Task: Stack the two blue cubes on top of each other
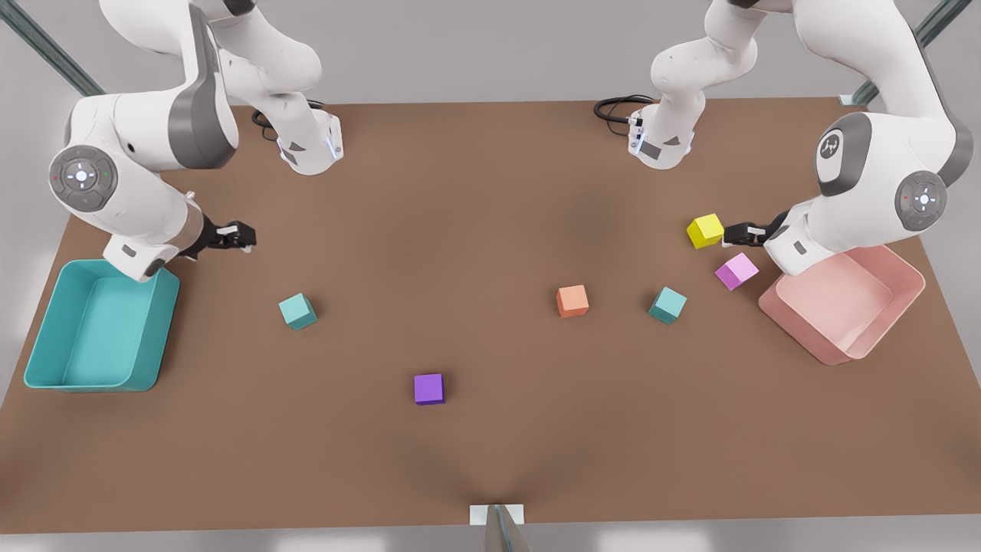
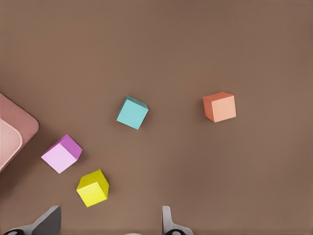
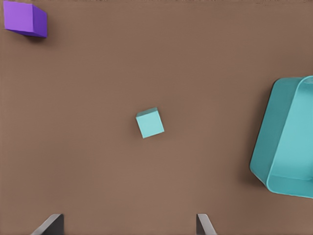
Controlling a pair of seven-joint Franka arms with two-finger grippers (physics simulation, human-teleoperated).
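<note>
Two blue cubes lie apart on the brown table. One blue cube [image 1: 297,311] [image 3: 149,123] sits toward the front view's left, a short way in front of my right gripper [image 1: 244,236] [image 3: 128,224], which hovers open and holds nothing. The other blue cube [image 1: 667,305] [image 2: 132,112] lies toward the front view's right, between an orange cube and a pink cube. My left gripper [image 1: 726,234] [image 2: 108,223] hangs open and empty just beside the yellow cube [image 1: 705,230] [image 2: 93,188], some way behind that blue cube.
An orange cube [image 1: 572,300] [image 2: 220,106] and a pink cube [image 1: 736,271] [image 2: 61,153] flank the right-hand blue cube. A purple cube [image 1: 429,389] [image 3: 25,19] lies nearer the front. A teal bin [image 1: 46,349] [image 3: 266,156] stands at the front view's left edge, a pink bin [image 1: 908,295] [image 2: 27,128] at its right.
</note>
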